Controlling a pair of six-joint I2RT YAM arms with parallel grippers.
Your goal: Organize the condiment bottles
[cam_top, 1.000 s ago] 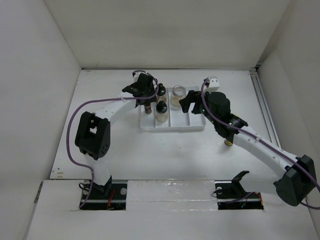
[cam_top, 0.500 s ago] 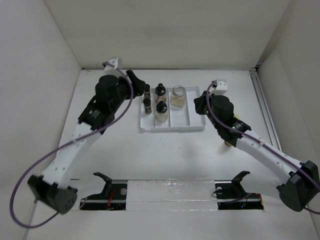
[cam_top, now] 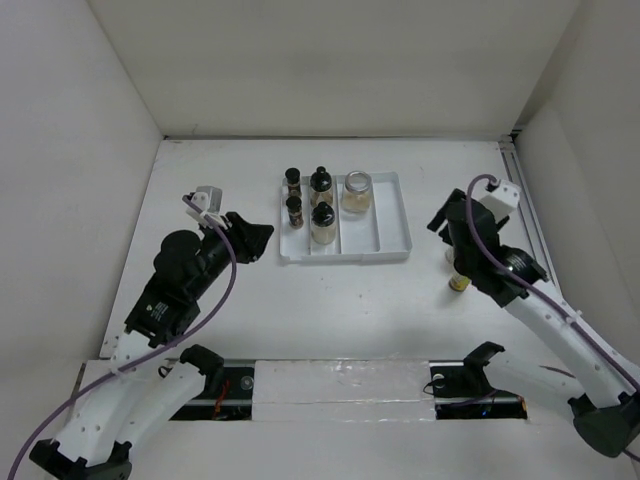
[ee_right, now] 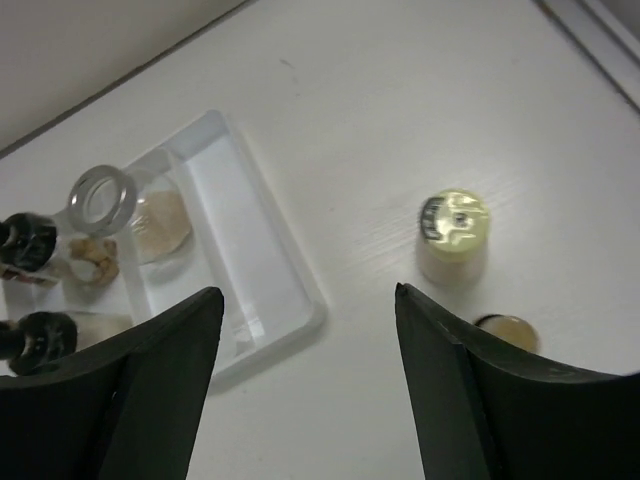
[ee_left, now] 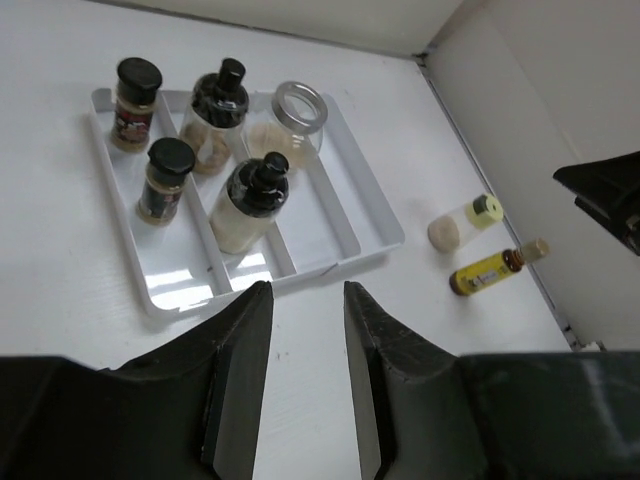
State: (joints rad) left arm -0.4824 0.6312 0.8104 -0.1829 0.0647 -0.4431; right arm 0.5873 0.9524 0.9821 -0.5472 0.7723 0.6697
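Even, diffuse white light fell from overhead, and shadows on the table (cam_top: 350, 300) stayed faint and soft-edged. In the top view the side walls dimmed to grey at 9 and 3 o'clock. In the left wrist view, glare pooled on the white tray (ee_left: 180, 285) floor at 8 o'clock, and the near fingers (ee_left: 240, 390) were dark and unfocused. The right wrist view was soft throughout, and the yellow-capped bottle (ee_right: 452, 228) at 3 o'clock looked smeared.
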